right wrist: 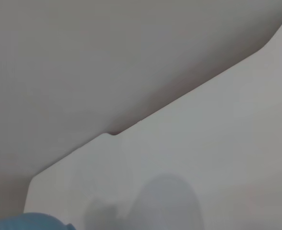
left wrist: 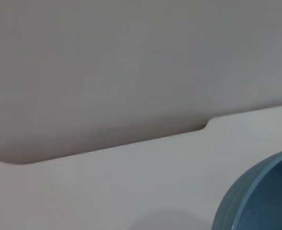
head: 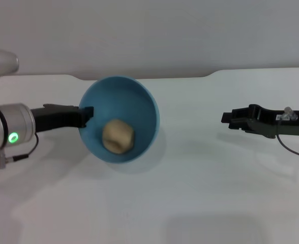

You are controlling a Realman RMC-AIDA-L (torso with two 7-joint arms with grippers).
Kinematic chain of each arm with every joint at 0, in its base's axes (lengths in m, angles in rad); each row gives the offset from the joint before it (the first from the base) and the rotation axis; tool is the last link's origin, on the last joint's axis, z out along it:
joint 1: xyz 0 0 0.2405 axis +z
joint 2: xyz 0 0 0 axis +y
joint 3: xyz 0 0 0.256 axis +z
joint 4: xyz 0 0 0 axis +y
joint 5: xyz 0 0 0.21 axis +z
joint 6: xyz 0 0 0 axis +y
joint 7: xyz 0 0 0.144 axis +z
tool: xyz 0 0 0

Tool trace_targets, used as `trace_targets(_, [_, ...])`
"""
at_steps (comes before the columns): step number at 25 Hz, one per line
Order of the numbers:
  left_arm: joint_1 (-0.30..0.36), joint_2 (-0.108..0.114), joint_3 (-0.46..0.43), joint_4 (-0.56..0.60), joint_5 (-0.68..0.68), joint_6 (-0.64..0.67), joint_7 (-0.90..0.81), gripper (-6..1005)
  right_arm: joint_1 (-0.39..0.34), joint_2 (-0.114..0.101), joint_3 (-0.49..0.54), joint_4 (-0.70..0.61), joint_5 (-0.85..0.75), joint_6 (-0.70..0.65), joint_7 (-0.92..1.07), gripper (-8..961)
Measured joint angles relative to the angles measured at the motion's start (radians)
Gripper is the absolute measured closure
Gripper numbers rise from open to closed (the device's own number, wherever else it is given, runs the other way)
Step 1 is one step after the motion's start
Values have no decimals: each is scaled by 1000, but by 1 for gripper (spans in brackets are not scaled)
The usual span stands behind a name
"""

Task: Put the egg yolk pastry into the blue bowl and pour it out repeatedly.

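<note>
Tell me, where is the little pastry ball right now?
In the head view, the egg yolk pastry sits inside the tilted blue bowl, which the left end effector holds by its rim on the robot's left.

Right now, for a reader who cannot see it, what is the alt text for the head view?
The left claw holds the blue bowl by its rim, tipped toward the camera, with the egg yolk pastry inside. The right claw hovers apart over the white table.
</note>
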Motion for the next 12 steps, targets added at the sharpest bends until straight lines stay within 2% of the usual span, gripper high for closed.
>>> trace_targets(3, [29, -1, 74, 6, -16, 63, 14, 1001, 10, -1, 0, -18, 0, -6, -4, 698])
trace_targets(4, [29, -1, 74, 6, -16, 63, 14, 1001, 13, -2, 0, -26, 0, -10, -6, 698])
trace_targets(7, [60, -1, 178, 20, -15, 157, 15, 1001, 19, -2, 1, -42, 0, -19, -10, 697])
trace_targets(12, [145, 1, 318, 97, 2, 321, 17, 1001, 21, -4, 1, -53, -1, -29, -12, 696])
